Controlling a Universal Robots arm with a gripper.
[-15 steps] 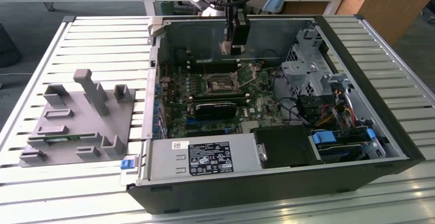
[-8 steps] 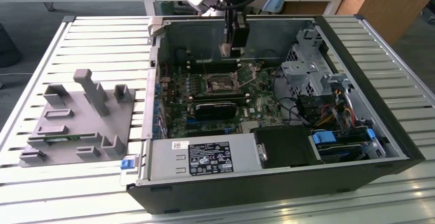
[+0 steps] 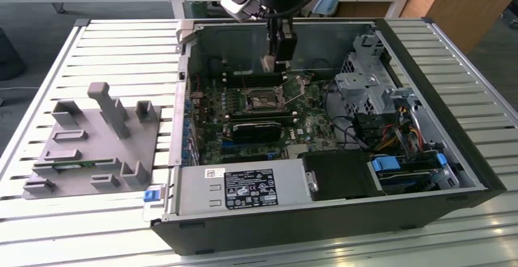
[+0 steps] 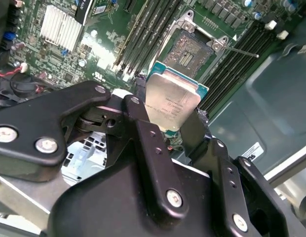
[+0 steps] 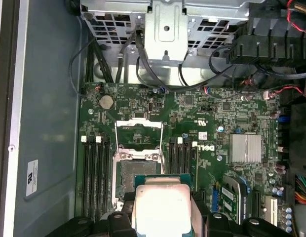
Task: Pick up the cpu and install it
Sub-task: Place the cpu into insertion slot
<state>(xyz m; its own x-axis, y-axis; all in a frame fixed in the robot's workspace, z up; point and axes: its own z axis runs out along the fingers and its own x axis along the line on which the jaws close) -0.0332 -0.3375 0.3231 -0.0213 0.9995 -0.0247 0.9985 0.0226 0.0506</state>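
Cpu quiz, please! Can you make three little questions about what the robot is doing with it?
1. True or false: the tool grips the cpu.
2. Where is the cpu? A) in the air near the socket; B) seated flat in it; C) in a person's hand.
3. Fill in: the socket's metal lid is flipped ____.

Key: 1 true. 2 A. 3 open.
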